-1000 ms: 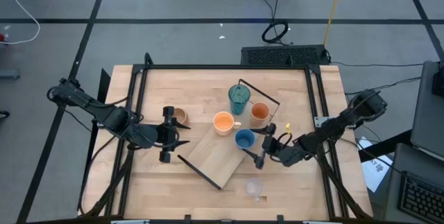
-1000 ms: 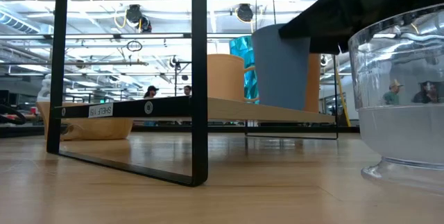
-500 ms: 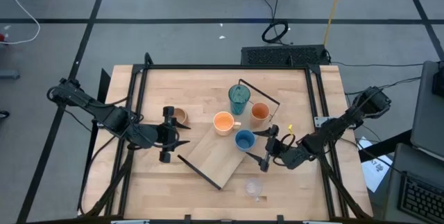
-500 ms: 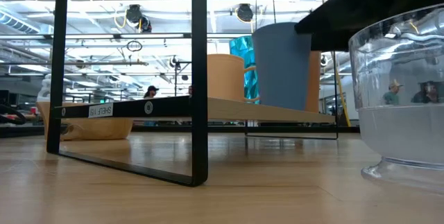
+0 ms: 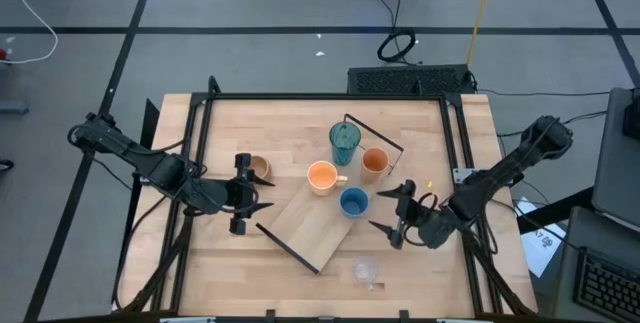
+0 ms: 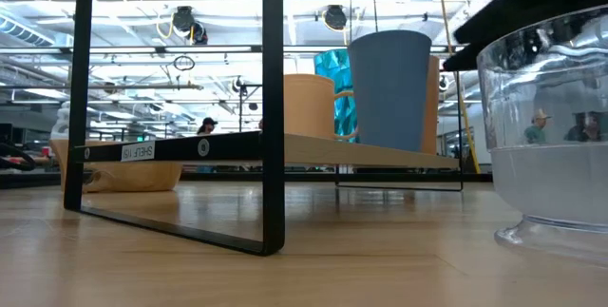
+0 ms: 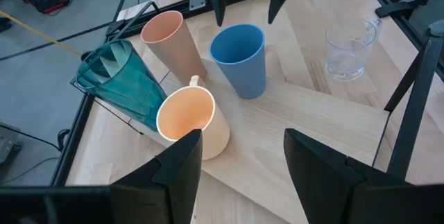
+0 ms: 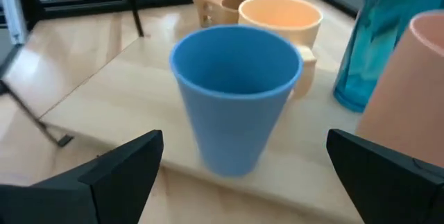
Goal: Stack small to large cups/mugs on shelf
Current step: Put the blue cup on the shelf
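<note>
The shelf (image 5: 305,228) lies slantwise at the table's middle. On it stand the teal tumbler (image 5: 344,143), an orange cup (image 5: 374,163), an orange handled mug (image 5: 322,176) and the blue cup (image 5: 352,202), each upright on its base. My right gripper (image 5: 396,215) is open, level, just right of the blue cup (image 8: 236,99) and apart from it. My left gripper (image 5: 250,195) is open left of the shelf, beside the tan mug (image 5: 259,168). The clear cup (image 5: 367,271) stands on the table near the front edge.
The shelf's black end rails (image 6: 274,107) stand up at its near and far ends. Black frame bars (image 5: 200,143) run along the table's left and right sides. Bare tabletop (image 5: 250,123) lies at the far left.
My right gripper has drawn back from the blue cup toward the table's right edge, staying open. The blue cup stays upright on the shelf where it was. My left arm has kept still.
</note>
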Controlling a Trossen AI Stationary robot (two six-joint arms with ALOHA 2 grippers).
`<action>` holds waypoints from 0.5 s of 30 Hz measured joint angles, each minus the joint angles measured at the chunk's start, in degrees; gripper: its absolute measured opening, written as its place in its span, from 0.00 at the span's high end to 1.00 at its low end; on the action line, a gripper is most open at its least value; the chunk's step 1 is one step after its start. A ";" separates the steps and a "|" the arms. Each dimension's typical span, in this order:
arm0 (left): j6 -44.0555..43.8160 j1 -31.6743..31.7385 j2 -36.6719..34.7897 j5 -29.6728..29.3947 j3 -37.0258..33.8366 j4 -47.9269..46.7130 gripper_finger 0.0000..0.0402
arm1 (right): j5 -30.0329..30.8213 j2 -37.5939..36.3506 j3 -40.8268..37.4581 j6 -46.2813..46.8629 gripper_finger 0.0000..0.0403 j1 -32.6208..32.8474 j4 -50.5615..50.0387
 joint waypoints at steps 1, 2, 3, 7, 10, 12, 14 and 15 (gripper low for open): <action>0.00 0.00 0.00 0.00 0.00 0.00 0.49 | -0.45 -0.19 0.00 1.38 0.02 0.48 -0.88; 0.00 0.00 0.00 0.01 0.00 0.00 0.49 | -1.29 -0.20 0.00 2.80 0.02 0.85 -1.67; 0.00 0.00 0.00 0.00 0.00 0.00 0.49 | -1.69 -0.11 0.00 4.27 0.03 1.36 -2.40; 0.00 0.00 0.00 0.00 0.00 0.00 0.49 | -2.90 1.63 0.00 9.13 0.07 2.52 -2.93; 0.02 0.00 0.00 -0.02 0.00 0.00 0.49 | -2.89 4.32 0.00 10.68 0.11 2.68 -1.10; 0.02 0.00 0.00 -0.04 0.00 0.08 0.49 | -2.89 6.64 -0.02 10.45 0.15 2.68 1.94; 0.02 0.00 0.00 -0.06 0.00 0.43 0.49 | -2.81 9.22 0.00 8.68 0.19 2.39 6.72; 0.03 0.00 0.00 -0.05 0.00 0.46 0.49 | -2.75 10.42 0.00 7.68 0.21 2.23 8.85</action>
